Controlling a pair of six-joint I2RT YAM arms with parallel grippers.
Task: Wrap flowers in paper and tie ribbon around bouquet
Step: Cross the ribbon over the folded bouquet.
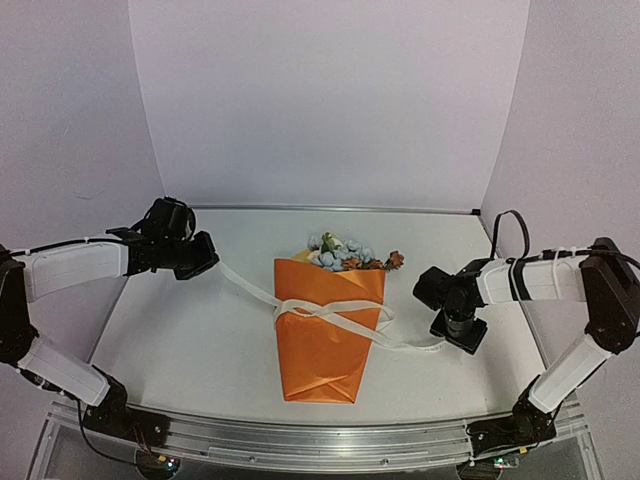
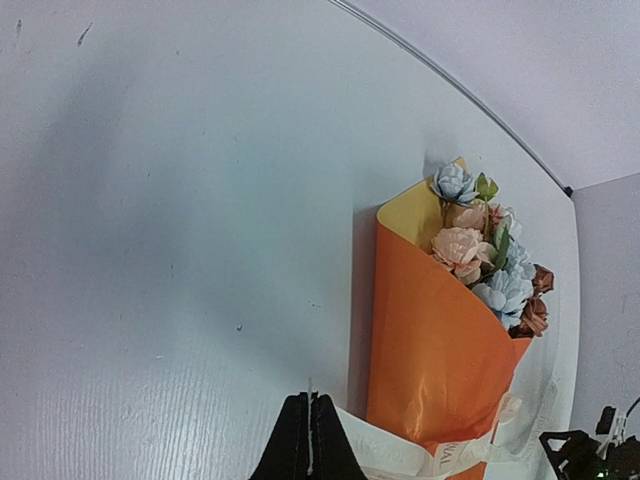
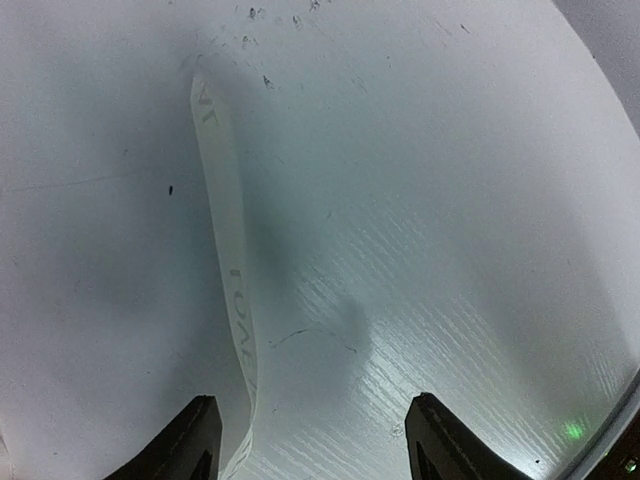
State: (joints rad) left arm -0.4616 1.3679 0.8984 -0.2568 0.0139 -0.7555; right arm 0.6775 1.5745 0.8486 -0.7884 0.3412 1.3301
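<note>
The ribbon [image 3: 222,215], likely soft and slippery, is lying looped over the bouquet [image 1: 320,350] at the middle of the table [image 1: 170,350], the left hand [image 2: 309,410] pinching one end and the right hand [image 3: 312,405] hovering spread over the loose tail, the sensible hold.

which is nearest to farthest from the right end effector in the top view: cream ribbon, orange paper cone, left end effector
1. Nearest: cream-white fabric ribbon, loose end beside the right end effector.
2. Next: bright orange paper cone, table centre.
3. Farthest: left end effector, far left.
</note>
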